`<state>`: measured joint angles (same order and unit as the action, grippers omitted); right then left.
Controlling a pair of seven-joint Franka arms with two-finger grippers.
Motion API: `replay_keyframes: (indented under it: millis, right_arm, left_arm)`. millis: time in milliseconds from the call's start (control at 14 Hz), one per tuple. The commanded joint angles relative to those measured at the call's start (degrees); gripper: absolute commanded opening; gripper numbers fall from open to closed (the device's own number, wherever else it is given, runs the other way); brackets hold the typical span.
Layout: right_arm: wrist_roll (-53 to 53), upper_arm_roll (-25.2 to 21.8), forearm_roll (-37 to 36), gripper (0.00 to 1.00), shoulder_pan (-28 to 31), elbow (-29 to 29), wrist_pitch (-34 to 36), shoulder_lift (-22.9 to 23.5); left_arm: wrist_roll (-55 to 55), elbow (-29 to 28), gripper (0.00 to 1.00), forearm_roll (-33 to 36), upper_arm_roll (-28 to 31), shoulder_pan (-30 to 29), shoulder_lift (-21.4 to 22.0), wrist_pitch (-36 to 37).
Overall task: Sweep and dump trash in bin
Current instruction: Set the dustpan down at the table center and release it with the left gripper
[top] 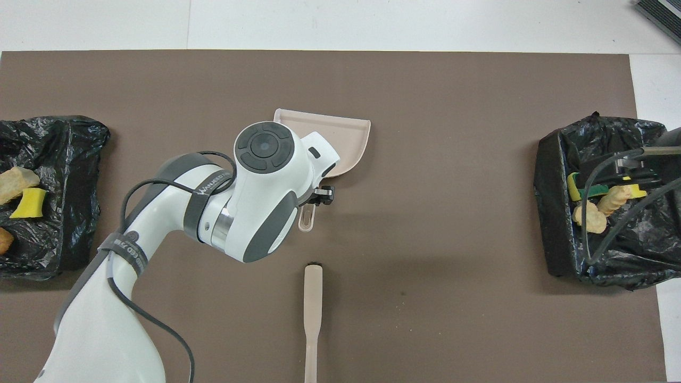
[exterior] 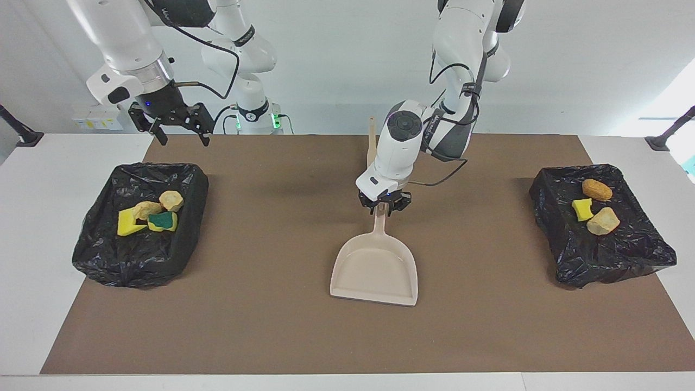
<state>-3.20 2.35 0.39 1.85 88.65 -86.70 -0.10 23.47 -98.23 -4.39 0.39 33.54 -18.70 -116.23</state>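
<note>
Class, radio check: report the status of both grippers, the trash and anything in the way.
Left gripper at dustpan handle. Right gripper open, waiting above bin. Trash all binned. Brush lies nearer the robots.
</note>
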Motion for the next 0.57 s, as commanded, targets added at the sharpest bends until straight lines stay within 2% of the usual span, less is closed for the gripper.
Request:
replay_keyframes:
  millis: [0,214,500]
  right_arm:
    - [-0.93,0.20,0.93,1.00,0.43,1.52,-1.19,-1.14]
    - [-0.93,0.20,0.93,1.00,0.43,1.52,-1.19,-1.22]
    - [-0.93,0.20,0.93,1.00,0.43,1.52,-1.19,-1.22]
  left_arm:
    - [-0.53,-1.34,1.00,0.08,-0.12,-4.34,3.66,2.33]
    - [-6.13,-1.35,1.00,0.08,-0.12,-8.99,7.87,3.11]
    - [-11.25,-1.00,1.00,0.08,-0.12,-16.82,13.67,9.96]
